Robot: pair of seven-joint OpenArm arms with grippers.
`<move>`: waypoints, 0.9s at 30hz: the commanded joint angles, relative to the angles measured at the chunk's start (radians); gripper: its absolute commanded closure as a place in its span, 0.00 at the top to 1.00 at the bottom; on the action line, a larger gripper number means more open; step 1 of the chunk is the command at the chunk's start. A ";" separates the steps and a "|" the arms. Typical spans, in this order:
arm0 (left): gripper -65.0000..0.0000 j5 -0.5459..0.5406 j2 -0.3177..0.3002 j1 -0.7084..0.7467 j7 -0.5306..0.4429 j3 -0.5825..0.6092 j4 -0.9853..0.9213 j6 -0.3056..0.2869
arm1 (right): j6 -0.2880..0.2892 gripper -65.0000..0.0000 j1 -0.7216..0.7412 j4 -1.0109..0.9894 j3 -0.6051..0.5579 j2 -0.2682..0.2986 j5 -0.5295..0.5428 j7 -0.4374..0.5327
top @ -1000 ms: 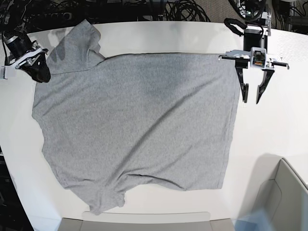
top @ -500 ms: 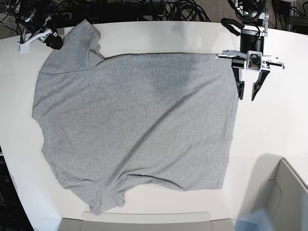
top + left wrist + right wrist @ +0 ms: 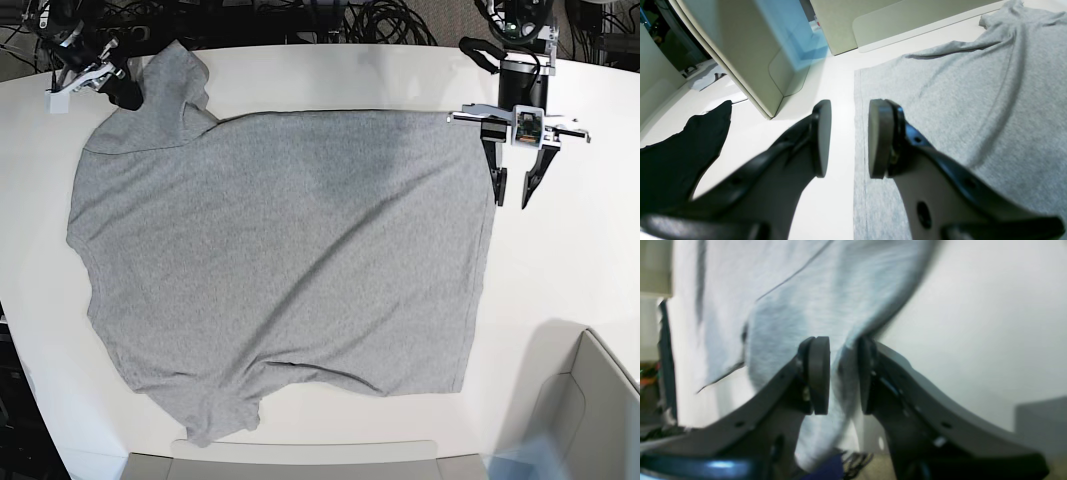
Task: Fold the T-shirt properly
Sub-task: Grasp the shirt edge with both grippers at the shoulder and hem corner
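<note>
The T-shirt (image 3: pixel 280 260) lies spread plain side up across the white worktop (image 3: pixel 560 270), not yet folded — I judge this the opening step, taking hold of edges before the first fold.

My left fingers (image 3: pixel 511 190) hang released, with a clear gap between the pads, high over the shirt's straight hem edge at the corner nearest them. In the left wrist view one pad (image 3: pixel 881 138) sits above the cloth and the other above bare worktop, so the hem runs between them. Nothing is pinched there.

My right fingers (image 3: pixel 122 92) are at the far sleeve (image 3: pixel 165 95), up by the worktop's rim. The right wrist view is blurred; grey cloth shows between the pads (image 3: pixel 818 373), and they stand parted, but I cannot tell whether they grip it or merely straddle it.

The next move, as I read it, calls for lowering the left fingers onto the hem and closing on a single edge without bunching.

Room is good on the bare side past the hem. A beige bin (image 3: pixel 590 410) stands at the near corner, well apart, and dark cables (image 3: pixel 380 20) lie beyond the far rim, close to my right fingers.
</note>
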 commanded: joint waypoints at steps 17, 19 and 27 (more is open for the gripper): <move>0.31 -0.263 -0.001 0.000 0.157 0.006 -0.002 0.008 | -0.025 0.24 0.047 0.033 -0.097 -0.065 -0.162 -0.051; 0.34 -0.458 -0.009 0.000 0.212 0.003 -0.005 0.010 | -0.025 0.24 0.044 0.070 -0.097 -0.053 -0.187 -0.051; 0.35 -0.912 -0.011 0.002 0.517 -0.129 -0.106 0.211 | -0.025 0.24 0.040 0.100 -0.097 -0.033 -0.193 -0.051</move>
